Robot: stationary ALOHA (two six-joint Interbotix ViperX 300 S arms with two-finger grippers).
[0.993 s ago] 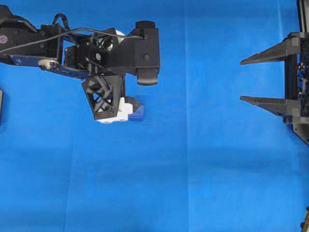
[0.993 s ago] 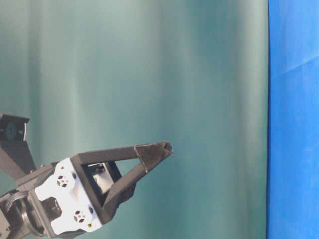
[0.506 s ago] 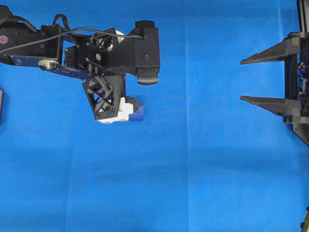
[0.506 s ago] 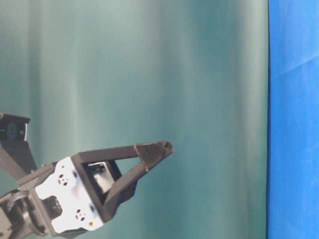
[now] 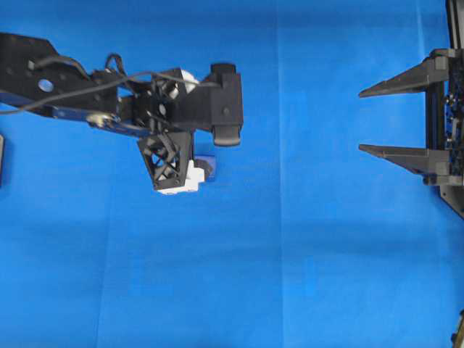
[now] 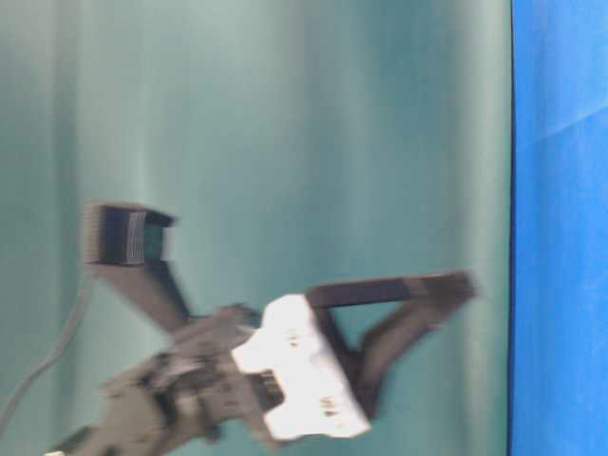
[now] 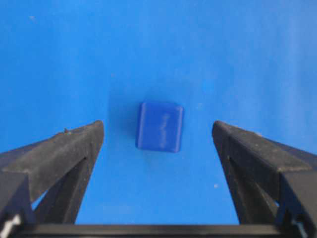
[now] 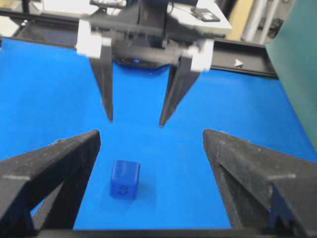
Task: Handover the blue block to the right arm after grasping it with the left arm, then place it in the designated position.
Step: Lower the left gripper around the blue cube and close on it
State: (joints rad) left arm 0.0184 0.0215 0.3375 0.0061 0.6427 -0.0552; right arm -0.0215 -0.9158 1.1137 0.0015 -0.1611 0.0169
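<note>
From overhead, the left tool [image 5: 205,168] hangs above the blue cloth-covered surface [image 5: 290,254], hiding all but a sliver of the blue block [image 5: 209,160] beneath it; the right tool [image 5: 362,121] sits well apart at the right edge with its two pointed fingers spread. At table level the left tool [image 6: 446,296] is blurred against a teal backdrop [image 6: 285,114]. The left wrist view shows the blue block [image 7: 160,126] resting on the surface between the spread fingers [image 7: 74,148], touching neither. The right wrist view shows the blue block [image 8: 124,179] on the surface, with the left tool [image 8: 135,122] spread above and beyond it.
</note>
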